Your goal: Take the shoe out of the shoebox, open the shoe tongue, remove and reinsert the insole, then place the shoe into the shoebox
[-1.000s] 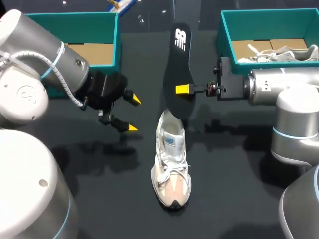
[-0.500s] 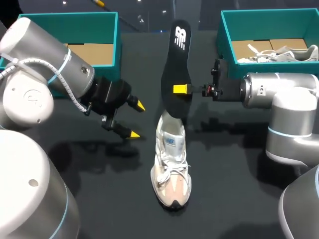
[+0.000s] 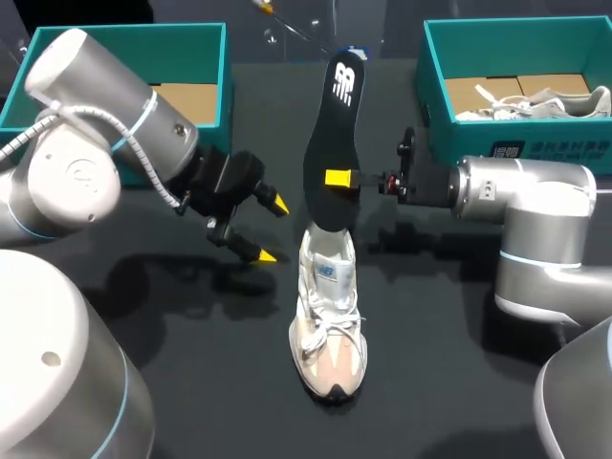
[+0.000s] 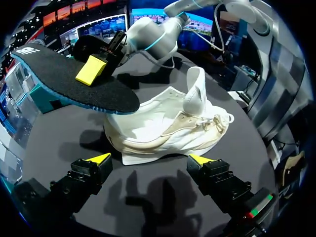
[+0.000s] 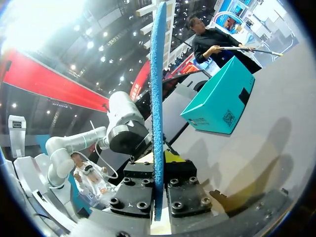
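Change, right arm: over the last second the right gripper (image 3: 339, 178) has carried the insole (image 3: 330, 143) a little toward 9 o'clock.
Change, left arm: the left gripper (image 3: 270, 229) has moved toward 3 o'clock, closer to the shoe (image 3: 328, 316).
Left shoebox (image 3: 226, 86): teal, at 10 o'clock on the table (image 3: 449, 382); only brown cardboard (image 3: 186, 100) shows inside.
Right shoebox (image 3: 435, 96): teal, at 2 o'clock; holds cardboard and a second shoe (image 3: 555, 103).
Right gripper: clamped on the insole from both sides, nearer its lower end.
Insole: black, held up on end at 12 o'clock of the shoe, lower end at the heel opening; whether it touches, I cannot tell.
Left gripper: fingers spread wide, holding nothing, at 10 o'clock of the shoe.
Shoe: pale, upright mid-table outside both boxes, toe toward 6 o'clock, tongue lifted.
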